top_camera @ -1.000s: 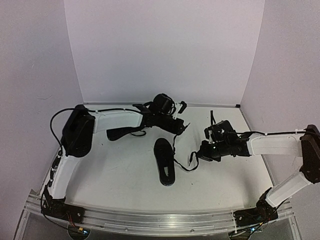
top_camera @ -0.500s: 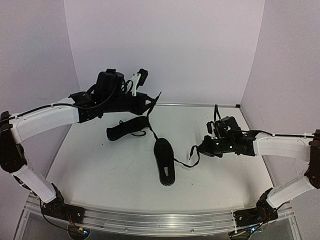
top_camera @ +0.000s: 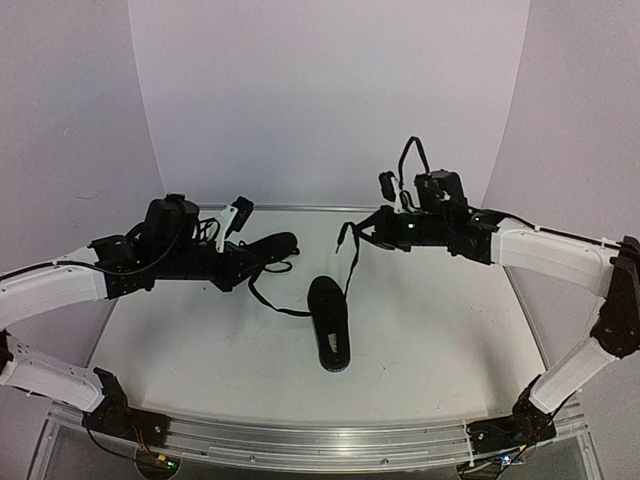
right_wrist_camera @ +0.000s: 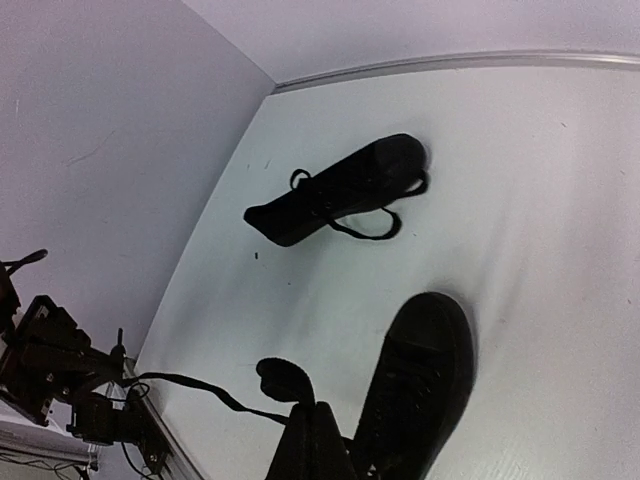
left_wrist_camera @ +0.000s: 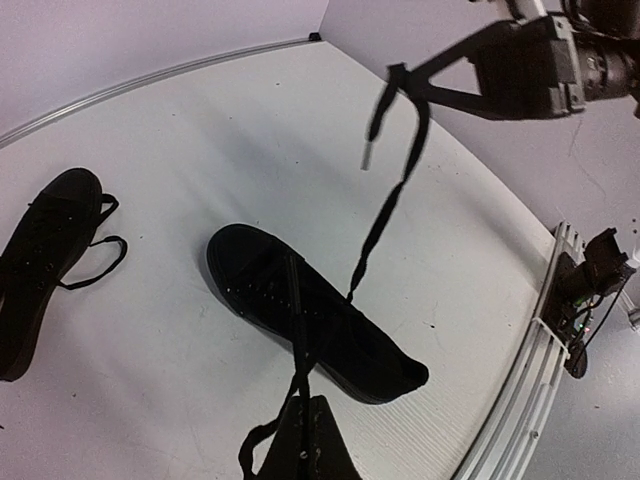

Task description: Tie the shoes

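Top view: left gripper [top_camera: 245, 272] and right gripper [top_camera: 358, 228] each pinch a lace [top_camera: 350, 265] end of the centre-frame shoe [top_camera: 329, 324]. The second shoe [top_camera: 268, 248] sits up-left.
Left wrist: lace [left_wrist_camera: 388, 200] runs near-straight.
Right wrist: grip closed on lace.
Cross ends with even tension, else shoe drags.

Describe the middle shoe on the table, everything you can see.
The middle shoe is small, all black, cloth-looking, low-cut, sole-down on the table, apart from the other shoe. Its thin laces are untied: one end runs to the shut left gripper, the other rises to the shut right gripper.
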Controlling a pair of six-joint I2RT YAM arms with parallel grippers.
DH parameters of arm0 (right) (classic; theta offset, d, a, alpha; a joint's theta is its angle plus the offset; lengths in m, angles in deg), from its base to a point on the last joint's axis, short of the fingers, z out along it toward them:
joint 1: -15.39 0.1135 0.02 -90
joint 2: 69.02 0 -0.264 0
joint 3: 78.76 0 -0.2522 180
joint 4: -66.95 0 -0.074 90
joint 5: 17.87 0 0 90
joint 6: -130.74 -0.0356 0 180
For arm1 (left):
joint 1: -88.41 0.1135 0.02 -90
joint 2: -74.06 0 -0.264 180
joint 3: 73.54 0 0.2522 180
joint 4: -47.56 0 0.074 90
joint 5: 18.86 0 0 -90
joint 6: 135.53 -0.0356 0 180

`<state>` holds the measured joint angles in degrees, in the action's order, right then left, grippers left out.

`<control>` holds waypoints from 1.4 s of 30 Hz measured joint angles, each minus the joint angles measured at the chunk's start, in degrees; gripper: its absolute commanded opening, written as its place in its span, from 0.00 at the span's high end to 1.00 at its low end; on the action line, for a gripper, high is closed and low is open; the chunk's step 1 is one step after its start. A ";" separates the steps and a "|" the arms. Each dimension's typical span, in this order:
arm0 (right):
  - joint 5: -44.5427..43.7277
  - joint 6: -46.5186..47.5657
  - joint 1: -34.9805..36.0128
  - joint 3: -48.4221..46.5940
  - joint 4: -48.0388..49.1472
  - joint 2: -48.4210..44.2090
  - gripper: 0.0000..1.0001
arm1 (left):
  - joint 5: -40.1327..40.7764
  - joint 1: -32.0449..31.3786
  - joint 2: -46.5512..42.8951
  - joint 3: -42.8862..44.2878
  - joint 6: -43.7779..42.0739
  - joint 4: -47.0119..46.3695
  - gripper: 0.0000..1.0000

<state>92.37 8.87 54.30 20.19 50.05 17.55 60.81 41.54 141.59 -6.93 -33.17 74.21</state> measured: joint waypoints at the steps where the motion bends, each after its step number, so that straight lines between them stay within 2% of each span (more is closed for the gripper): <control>1: 0.61 0.47 0.71 -2.32 0.35 2.08 1.00 | -0.51 0.00 -1.48 -0.78 -0.36 -0.17 1.00; 9: 4.76 2.28 9.13 -16.88 1.42 19.39 1.00 | -5.28 0.00 -12.41 -5.56 -4.08 -1.04 1.00; 14: 6.66 2.22 13.17 -22.29 1.46 29.50 1.00 | -7.66 -0.02 -15.74 -8.25 -5.21 -0.37 1.00; 16: 7.60 1.92 14.18 -22.90 1.24 32.33 0.92 | -8.15 -0.07 -15.92 -8.93 -5.48 -0.16 1.00; 23: 10.06 1.35 14.75 -22.45 -0.50 34.81 0.49 | -8.77 -0.07 -12.70 -10.15 -6.57 0.60 1.00; 25: 9.83 1.98 14.41 -21.34 -0.98 33.01 0.43 | -8.49 -0.07 -10.93 -10.15 -7.04 0.64 1.00; 33: 6.52 9.28 10.02 -18.30 -10.64 20.89 0.52 | -6.83 -0.11 -7.13 -10.26 -10.47 0.06 1.00; 38: 2.95 16.05 9.49 -19.95 -19.45 20.28 0.61 | -5.01 -0.11 -4.94 -10.26 -15.13 -0.50 1.00; 42: 1.83 19.69 9.72 -22.58 -25.53 22.78 0.62 | -3.23 -0.11 -1.52 -10.24 -18.46 -0.20 1.00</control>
<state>94.20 28.56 64.02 -2.39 24.52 40.32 57.58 41.43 140.07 -17.17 -51.64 74.01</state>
